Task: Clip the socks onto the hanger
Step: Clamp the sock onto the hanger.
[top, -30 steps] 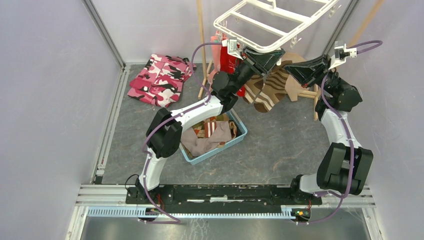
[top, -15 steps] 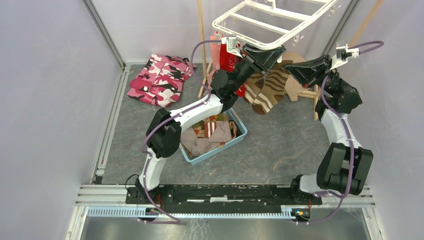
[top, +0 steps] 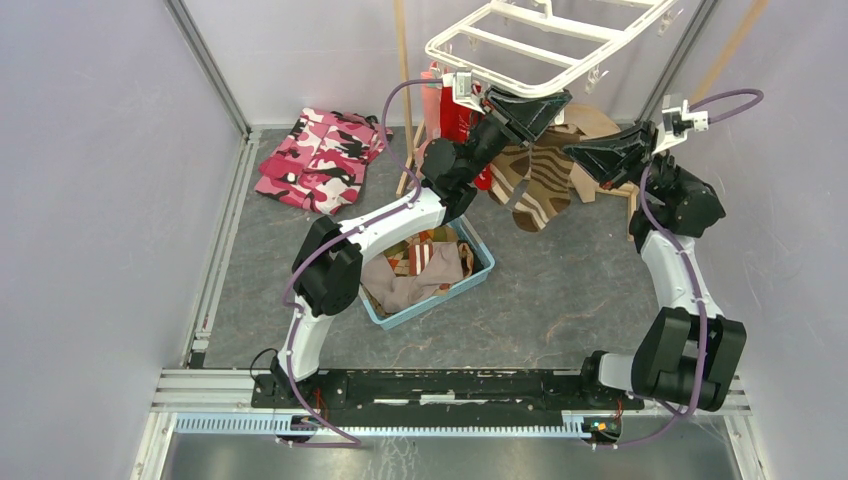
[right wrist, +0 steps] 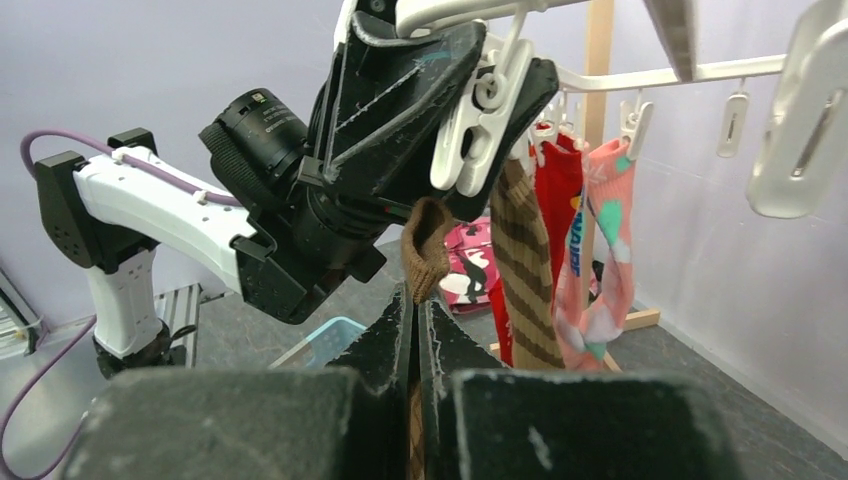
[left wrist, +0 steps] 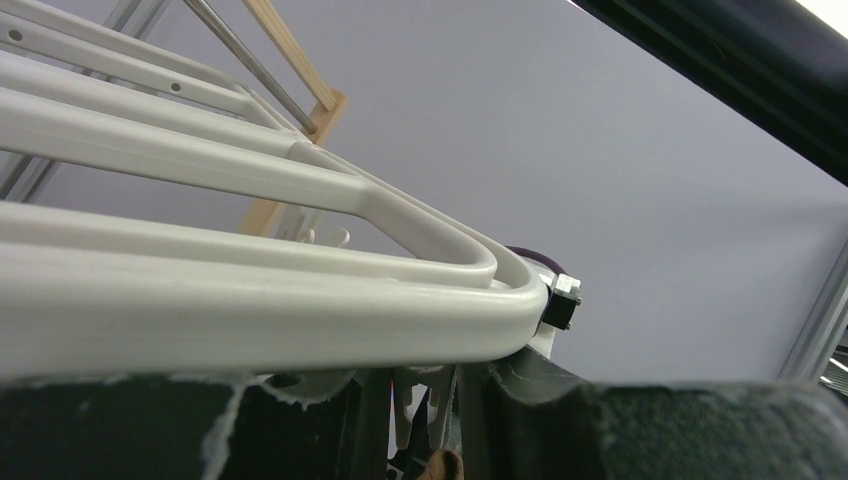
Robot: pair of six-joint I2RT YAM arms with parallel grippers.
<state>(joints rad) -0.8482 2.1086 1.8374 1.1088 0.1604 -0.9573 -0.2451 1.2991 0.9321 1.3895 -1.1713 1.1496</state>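
Observation:
The white hanger [top: 520, 50] hangs at the back, above the floor. My left gripper [top: 553, 101] is shut on a white clip peg [right wrist: 482, 108] at its near corner; the rim [left wrist: 300, 310] fills the left wrist view. My right gripper [top: 574, 152] is shut on the cuff of a brown cream-striped sock [right wrist: 425, 240] and holds it just below that peg. The sock's body [top: 547, 188] dangles underneath. Another brown striped sock [right wrist: 525, 260], a red sock [right wrist: 560, 185] and a salmon-pink sock [right wrist: 610, 230] hang from clips beside it.
A blue basket [top: 481, 272] with a tan cloth and more socks sits on the floor under the left arm. A pink camouflage garment [top: 320, 158] lies at the back left. A wooden pole stand [top: 403, 80] rises behind the hanger, its base [top: 605, 185] near the right arm.
My right gripper has moved slightly with the brown sock, away from the left gripper and its clip peg. The dangling sock has shifted slightly with it. The left gripper has barely moved.

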